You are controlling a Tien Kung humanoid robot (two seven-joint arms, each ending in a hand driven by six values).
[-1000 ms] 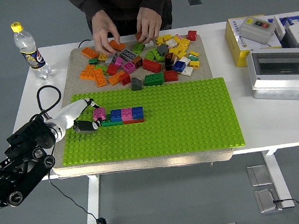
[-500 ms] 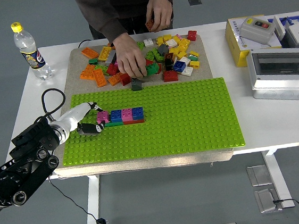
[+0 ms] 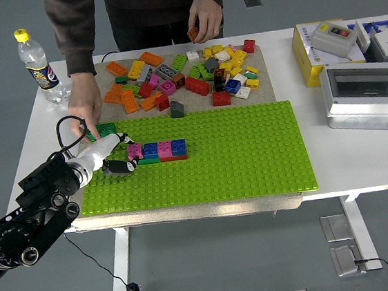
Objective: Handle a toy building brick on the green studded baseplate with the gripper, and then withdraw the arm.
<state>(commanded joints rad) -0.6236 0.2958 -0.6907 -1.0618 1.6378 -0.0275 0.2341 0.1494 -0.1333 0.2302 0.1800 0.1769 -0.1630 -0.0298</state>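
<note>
Pink brick (image 3: 134, 150) on green baseplate (image 3: 250, 153), left of frame, at the left end of the brick row (image 3: 164, 150); my left hand (image 3: 111, 154) right beside it.
My fingers (image 3: 118, 167) look loosely curled against the brick, can't tell if I actually grip it. Since a second ago I've barely shifted; the person's hand (image 3: 84, 105) came across from the loose pile (image 3: 186, 73) and set a green brick (image 3: 102, 131) by my wrist. Placing looks nearly done, withdrawal pending. Right hand not visible.

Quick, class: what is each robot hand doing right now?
Left hand: fingers around the pink brick on the green baseplate.
Right hand: not in view.
</note>
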